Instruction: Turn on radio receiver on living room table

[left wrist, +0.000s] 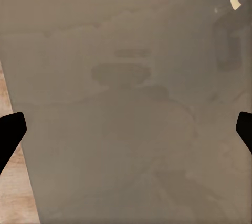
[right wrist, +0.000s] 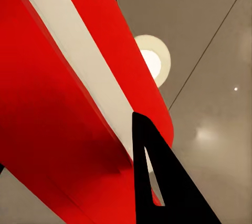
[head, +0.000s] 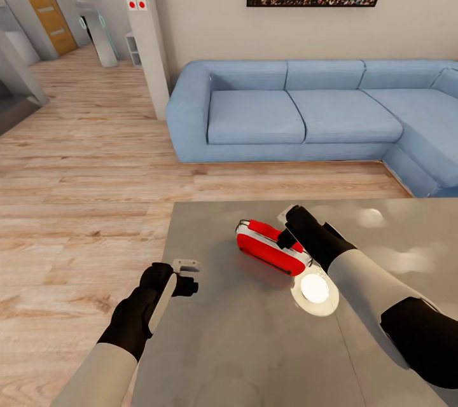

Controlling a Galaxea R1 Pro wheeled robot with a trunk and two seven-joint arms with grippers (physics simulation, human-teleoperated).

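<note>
From the head view, the radio receiver (head: pixel 270 247) lies mid-counter (head: pixel 254 343) with the right hand (head: pixel 286 229) against it. The right wrist view adds one finger (right wrist: pixel 157 182) touching its red shell; its grip I cannot tell. The left hand (head: pixel 184 273) is spread wide above the counter's edge.

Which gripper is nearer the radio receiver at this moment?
Right. The right gripper is at the radio receiver, on its far right end, with the red shell close up in the right wrist view. The left gripper hovers apart over the table's left edge.
</note>
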